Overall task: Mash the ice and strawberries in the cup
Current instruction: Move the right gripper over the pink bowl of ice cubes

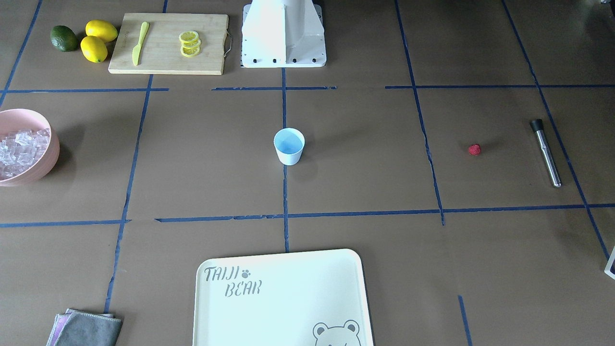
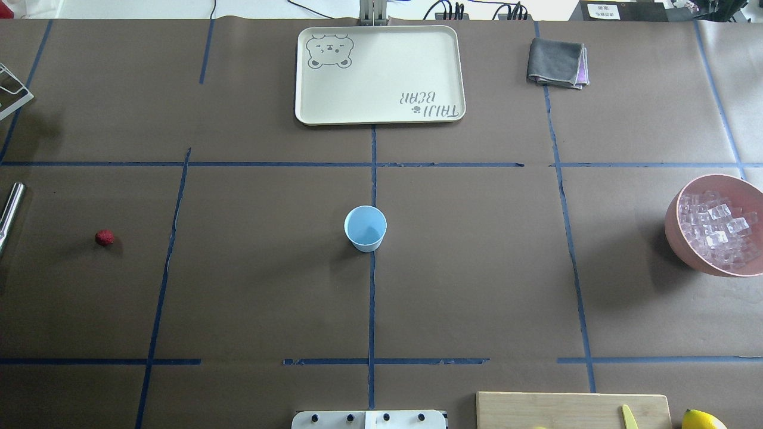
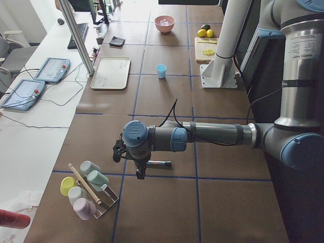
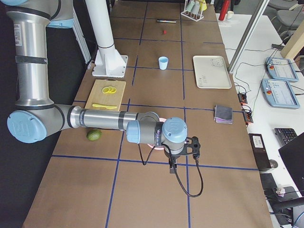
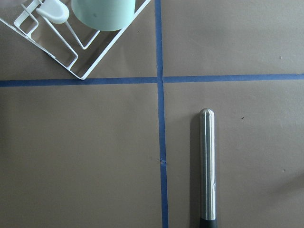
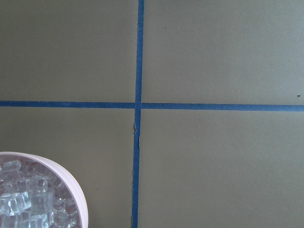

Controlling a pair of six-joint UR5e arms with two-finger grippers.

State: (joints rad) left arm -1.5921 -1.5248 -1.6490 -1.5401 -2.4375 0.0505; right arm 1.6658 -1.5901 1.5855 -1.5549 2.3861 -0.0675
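Note:
The light-blue cup (image 1: 289, 146) stands upright and looks empty at the table's middle (image 2: 365, 228). One red strawberry (image 1: 474, 150) lies on the table toward my left side (image 2: 104, 238). The ice (image 1: 21, 146) fills a pink bowl (image 2: 673, 208) on my right side. My left gripper (image 3: 139, 173) points down beside a steel muddler (image 5: 207, 166); it is open. My right gripper (image 4: 171, 169) hangs near the bowl's rim (image 6: 71, 183); it is open too.
A cutting board (image 1: 168, 43) with a yellow knife (image 1: 140, 42) and lemon slices (image 1: 190, 43) lies by the robot base, with lemons (image 1: 98, 39) and an avocado (image 1: 64, 38). A cream tray (image 2: 379, 74), a grey cloth (image 2: 557, 62) and a cup rack (image 3: 88, 190) are also there.

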